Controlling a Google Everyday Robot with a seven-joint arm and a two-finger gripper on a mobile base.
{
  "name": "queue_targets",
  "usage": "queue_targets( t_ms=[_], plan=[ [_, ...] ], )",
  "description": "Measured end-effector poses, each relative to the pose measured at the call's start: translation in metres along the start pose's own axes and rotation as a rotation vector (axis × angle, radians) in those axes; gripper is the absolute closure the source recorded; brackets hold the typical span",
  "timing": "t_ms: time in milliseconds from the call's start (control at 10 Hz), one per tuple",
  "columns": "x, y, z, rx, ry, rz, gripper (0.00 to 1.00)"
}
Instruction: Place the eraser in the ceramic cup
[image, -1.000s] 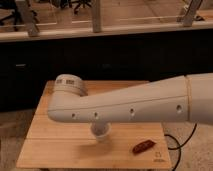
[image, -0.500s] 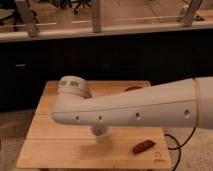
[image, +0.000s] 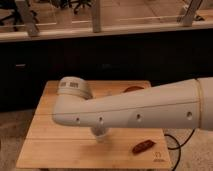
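Moved: white arm (image: 135, 112) shifted slightly across light wooden table (image: 45, 145) | gripper: out of sight, jaw state cannot tell | small white ceramic cup (image: 99, 133): peeks beneath arm | black eraser: unseen | reddish-brown oblong (image: 142, 146): right of cup

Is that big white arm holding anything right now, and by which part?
It cannot be told: the arm hides its own end effector over the wooden table, and no eraser shows. Only part of the ceramic cup peeks out below.

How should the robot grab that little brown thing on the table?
Pinch the brown thing across its narrow middle, coming from above: it lies flat and long on the table. The tool is out of sight, likely under the arm.
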Motion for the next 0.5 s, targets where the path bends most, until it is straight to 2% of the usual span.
queue_targets(
  t_ms=[500],
  plan=[
    [0.025,0.010,0.003,-0.027,0.041,0.028,1.00]
  ],
)
